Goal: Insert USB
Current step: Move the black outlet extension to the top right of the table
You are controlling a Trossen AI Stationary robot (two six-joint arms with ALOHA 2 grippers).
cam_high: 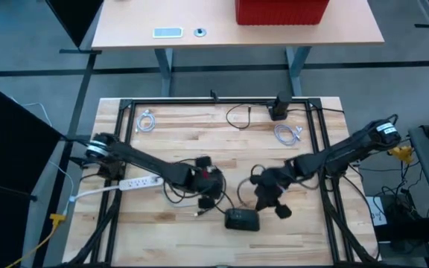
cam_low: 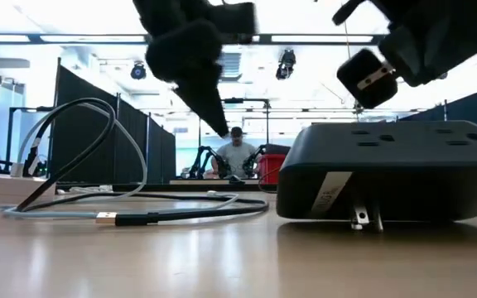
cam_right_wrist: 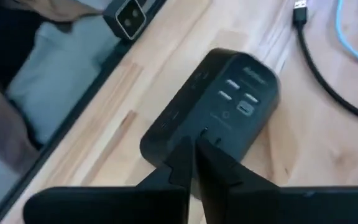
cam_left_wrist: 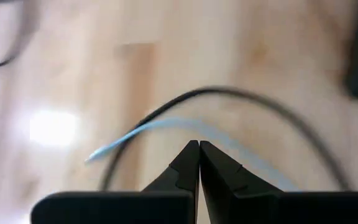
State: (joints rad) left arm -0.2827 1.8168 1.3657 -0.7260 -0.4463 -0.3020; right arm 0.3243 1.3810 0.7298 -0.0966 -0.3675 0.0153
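A black charging hub lies on its side near the table's near edge, its ports facing up and its metal prongs pointing toward the low camera. A black USB cable loops on the wood left of it, and its metal plug rests flat on the table. My left gripper is shut and empty, hovering over the black cable and a light blue cable. My right gripper is shut and empty, hanging above the hub.
A white power strip lies at the left. Coiled cables and a black stand sit toward the far edge inside the black frame rails. A person sits in the room beyond the table.
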